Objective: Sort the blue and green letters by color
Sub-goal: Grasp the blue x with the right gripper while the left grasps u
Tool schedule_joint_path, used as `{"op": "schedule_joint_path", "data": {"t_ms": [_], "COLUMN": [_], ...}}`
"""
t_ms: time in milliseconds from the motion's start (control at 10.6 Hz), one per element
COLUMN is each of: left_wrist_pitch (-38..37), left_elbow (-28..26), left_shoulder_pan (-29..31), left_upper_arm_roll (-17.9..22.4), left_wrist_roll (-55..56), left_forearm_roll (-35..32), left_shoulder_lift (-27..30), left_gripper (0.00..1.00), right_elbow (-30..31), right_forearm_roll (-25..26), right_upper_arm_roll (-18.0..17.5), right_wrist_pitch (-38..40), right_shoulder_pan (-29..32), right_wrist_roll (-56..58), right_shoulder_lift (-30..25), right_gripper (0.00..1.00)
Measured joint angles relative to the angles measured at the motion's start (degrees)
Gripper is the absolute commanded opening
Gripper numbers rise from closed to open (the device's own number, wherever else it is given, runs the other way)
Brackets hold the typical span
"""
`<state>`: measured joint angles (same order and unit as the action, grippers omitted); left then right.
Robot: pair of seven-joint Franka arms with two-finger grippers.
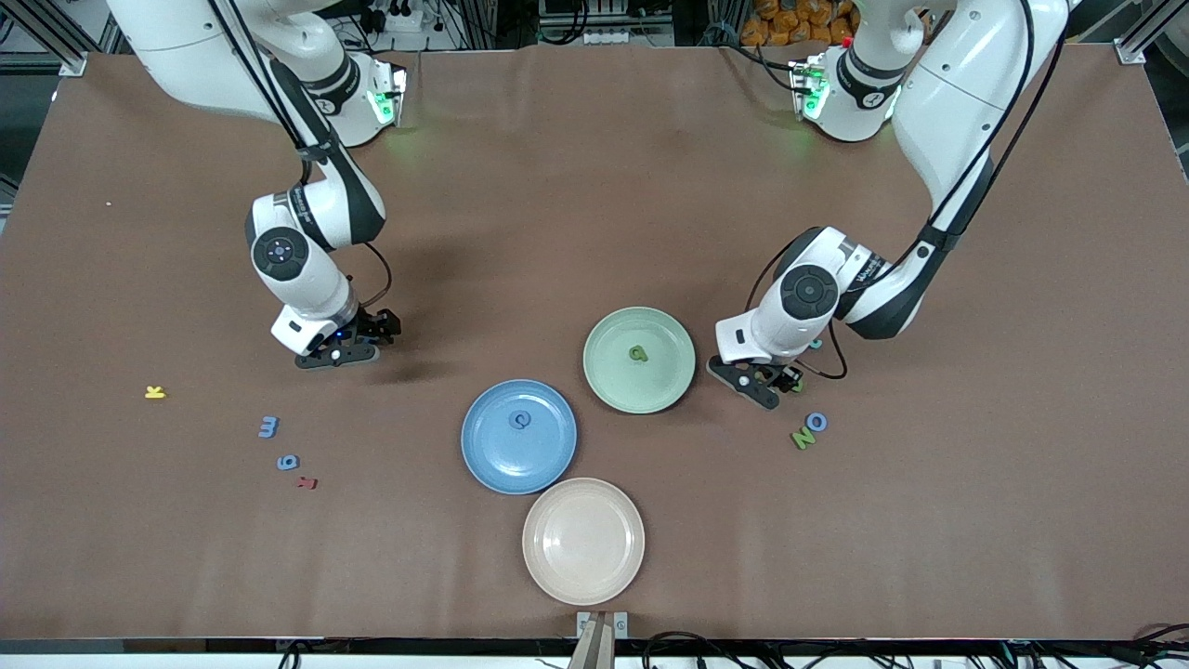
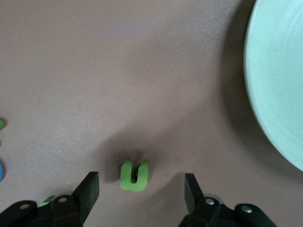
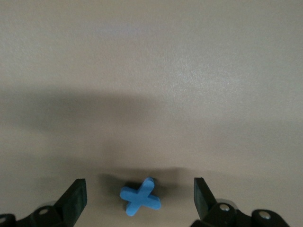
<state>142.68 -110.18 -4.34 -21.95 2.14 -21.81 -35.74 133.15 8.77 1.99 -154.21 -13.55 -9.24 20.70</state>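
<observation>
My left gripper point(image 1: 774, 379) is open and low over the table beside the green plate point(image 1: 671, 373). In the left wrist view a green letter U point(image 2: 134, 176) lies flat between its fingers point(image 2: 89, 191), untouched. My right gripper point(image 1: 358, 340) is open and low over the table toward the right arm's end. A blue X point(image 3: 140, 197) lies between its fingers point(image 3: 75, 194). The green plate holds one green letter point(image 1: 637, 353). The blue plate point(image 1: 490, 457) holds one blue letter point(image 1: 521, 421). A green N point(image 1: 803, 438) and a blue O point(image 1: 816, 422) lie near the left gripper, nearer the camera.
A blue 3 point(image 1: 268, 426) and a blue 6 point(image 1: 288, 462) lie nearer the camera than the right gripper, with a dark red letter point(image 1: 307, 482) and a yellow letter point(image 1: 155, 392). An empty beige plate point(image 1: 557, 567) sits nearest the camera.
</observation>
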Motion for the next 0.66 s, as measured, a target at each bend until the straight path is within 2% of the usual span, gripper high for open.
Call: {"op": "schedule_joint_path", "data": {"t_ms": [189, 379, 474, 568, 663], "left_wrist_pitch": [0.0, 0.09, 0.11, 0.11, 0.15], "left_elbow": [-0.04, -0.05, -0.05, -0.05, -0.04], "left_shoulder_pan": [0.33, 0.98, 1.01, 1.01, 1.01], "left_upper_arm_roll": [0.05, 0.05, 0.05, 0.02, 0.0], "left_wrist_roll": [0.0, -0.07, -0.07, -0.07, -0.07], "left_forearm_roll": [0.0, 0.0, 0.0, 0.0, 0.0], "left_shoulder_lift": [-0.15, -0.59, -0.68, -0.76, -0.81], "left_gripper": [0.74, 0.51, 0.38, 0.27, 0.16], "right_elbow": [1.48, 2.5, 2.89, 3.05, 3.06], "right_forearm_roll": [0.2, 0.22, 0.23, 0.23, 0.23], "right_upper_arm_roll": [-0.02, -0.03, -0.03, -0.03, -0.04], "right_wrist_pitch": [-1.66, -3.08, -3.44, -3.57, -3.67], "right_shoulder_pan": [0.28, 0.36, 0.37, 0.38, 0.39], "right_wrist_roll": [0.64, 0.69, 0.73, 0.74, 0.74], "right_shoulder_lift": [0.0, 0.0, 0.0, 0.0, -0.01], "right_gripper": [1.0, 0.47, 0.24, 0.08, 0.05]}}
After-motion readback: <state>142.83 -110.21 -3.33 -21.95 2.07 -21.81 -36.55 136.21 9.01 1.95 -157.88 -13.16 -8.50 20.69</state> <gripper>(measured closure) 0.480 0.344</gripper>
